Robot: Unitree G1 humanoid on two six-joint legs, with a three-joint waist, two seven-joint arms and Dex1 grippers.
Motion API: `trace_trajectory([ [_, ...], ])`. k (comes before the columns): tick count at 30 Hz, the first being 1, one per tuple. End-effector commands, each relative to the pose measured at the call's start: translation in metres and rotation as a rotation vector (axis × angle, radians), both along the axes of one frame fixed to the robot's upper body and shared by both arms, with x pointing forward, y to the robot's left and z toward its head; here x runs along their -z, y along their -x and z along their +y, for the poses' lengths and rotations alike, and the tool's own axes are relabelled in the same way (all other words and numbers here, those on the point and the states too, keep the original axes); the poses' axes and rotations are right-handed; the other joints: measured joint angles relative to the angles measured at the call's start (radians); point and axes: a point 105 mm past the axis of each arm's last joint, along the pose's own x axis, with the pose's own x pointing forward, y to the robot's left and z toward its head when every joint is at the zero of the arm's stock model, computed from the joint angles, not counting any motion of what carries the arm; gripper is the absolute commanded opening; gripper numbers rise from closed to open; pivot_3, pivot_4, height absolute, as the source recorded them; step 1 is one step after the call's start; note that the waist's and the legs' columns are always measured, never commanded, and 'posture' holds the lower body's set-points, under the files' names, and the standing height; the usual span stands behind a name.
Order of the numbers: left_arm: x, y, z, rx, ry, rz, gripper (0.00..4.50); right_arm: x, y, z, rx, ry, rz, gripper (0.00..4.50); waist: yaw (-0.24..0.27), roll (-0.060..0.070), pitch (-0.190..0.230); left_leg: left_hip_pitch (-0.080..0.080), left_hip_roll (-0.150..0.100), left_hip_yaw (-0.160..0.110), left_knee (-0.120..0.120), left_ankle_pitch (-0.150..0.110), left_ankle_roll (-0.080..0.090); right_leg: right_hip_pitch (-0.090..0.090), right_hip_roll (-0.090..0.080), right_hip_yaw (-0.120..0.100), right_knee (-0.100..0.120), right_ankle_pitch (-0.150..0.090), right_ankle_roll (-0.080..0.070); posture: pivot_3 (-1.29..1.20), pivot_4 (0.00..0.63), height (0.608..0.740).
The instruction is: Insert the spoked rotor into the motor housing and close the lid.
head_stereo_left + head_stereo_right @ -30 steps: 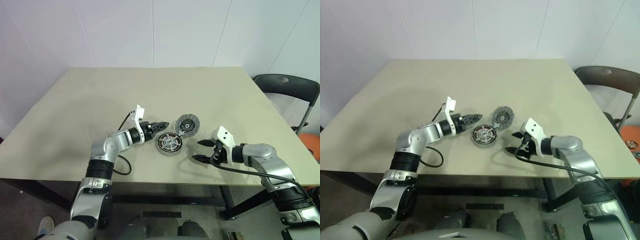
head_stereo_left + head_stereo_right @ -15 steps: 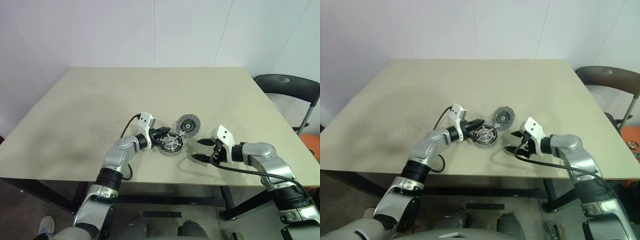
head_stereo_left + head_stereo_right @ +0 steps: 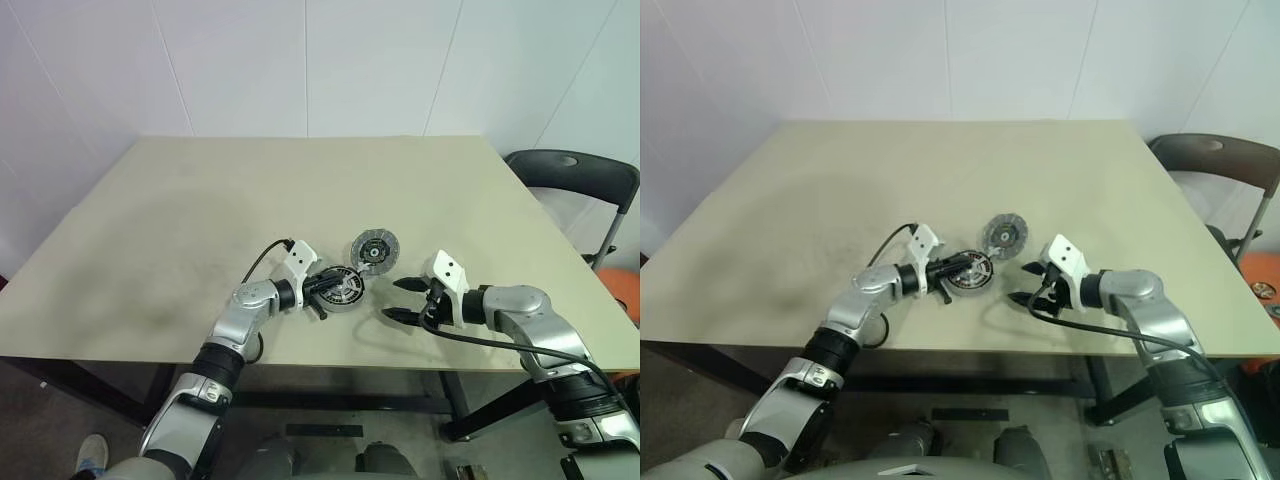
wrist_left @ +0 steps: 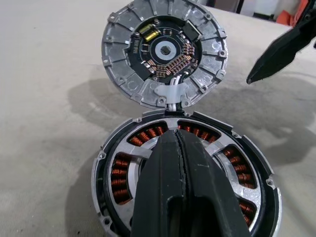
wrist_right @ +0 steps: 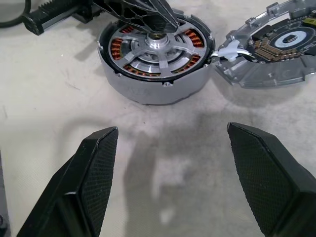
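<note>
Here the motor housing (image 5: 155,59) sits on the beige table (image 3: 200,200), its ring of copper-brown windings showing around a silvery centre, and the spoked rotor (image 5: 157,51) lies inside it, its slim silver spokes spanning the coils. The left gripper (image 5: 163,22) reaches over the housing with its two black fingers pressed together, nothing visibly held between them, their joined tips down on the hub at the middle of the rotor. Just beside the housing, on its far side, lies the lid (image 4: 165,52), open face up, showing a dark centre with small copper parts and a grey segmented rim; a short white lead (image 4: 172,94) joins it to the housing's edge. The right gripper (image 3: 402,299) hovers near the housing's right side, apart from it, its fingers spread wide and empty above bare tabletop. A dark chair (image 3: 575,175) stands past the table's right edge.
</note>
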Motion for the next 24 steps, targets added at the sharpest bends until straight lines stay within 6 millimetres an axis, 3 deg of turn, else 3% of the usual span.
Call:
trace_trajectory([
  [1, -0.035, -0.002, 0.012, 0.008, 0.084, -0.103, 0.03, -0.038, -0.004, 0.013, -0.048, -0.100, -0.078, 3.72, 0.000, 0.000, 0.000, -0.001, 0.000, 0.000, 0.000, 0.000, 0.000, 0.000, 0.000, 0.000, 0.000, 0.000, 0.000, 0.00, 0.000, 0.740],
  [6, -0.062, 0.013, 0.029, 0.069, 0.108, -0.194, 0.03, -0.058, 0.006, 0.030, -0.147, -0.106, -0.097, 3.72, 0.001, 0.000, 0.001, -0.003, 0.000, -0.001, -0.001, 0.000, 0.000, -0.003, 0.000, 0.000, -0.001, 0.000, 0.000, 0.00, 0.000, 0.740],
  [8, -0.065, 0.022, 0.038, 0.082, 0.086, -0.213, 0.03, -0.049, 0.007, 0.034, -0.179, 0.007, -0.109, 3.72, 0.000, 0.000, 0.000, -0.003, 0.000, 0.000, -0.001, 0.000, 0.001, -0.002, 0.000, 0.000, -0.001, 0.000, 0.000, 0.00, 0.000, 0.740],
  [12, -0.062, 0.039, 0.053, 0.105, 0.024, -0.210, 0.03, -0.034, 0.009, 0.044, -0.280, 0.199, -0.150, 3.72, 0.002, 0.001, 0.001, -0.002, 0.000, 0.000, -0.001, -0.001, 0.001, -0.002, 0.000, 0.000, -0.001, 0.000, 0.000, 0.00, 0.000, 0.740],
  [21, -0.060, 0.058, 0.075, 0.075, -0.018, -0.211, 0.03, -0.058, -0.004, 0.083, -0.510, 0.390, -0.362, 3.72, 0.002, 0.002, 0.001, -0.002, 0.000, 0.000, -0.002, -0.001, 0.000, -0.003, 0.000, 0.000, -0.001, 0.000, -0.001, 0.00, 0.000, 0.740],
  [24, -0.058, 0.065, 0.082, 0.074, -0.052, -0.221, 0.03, -0.054, -0.010, 0.086, -0.572, 0.490, -0.411, 3.72, 0.003, 0.002, 0.001, -0.002, 0.000, -0.001, -0.003, -0.001, 0.000, -0.003, 0.000, 0.000, -0.001, 0.000, -0.001, 0.00, 0.000, 0.740],
])
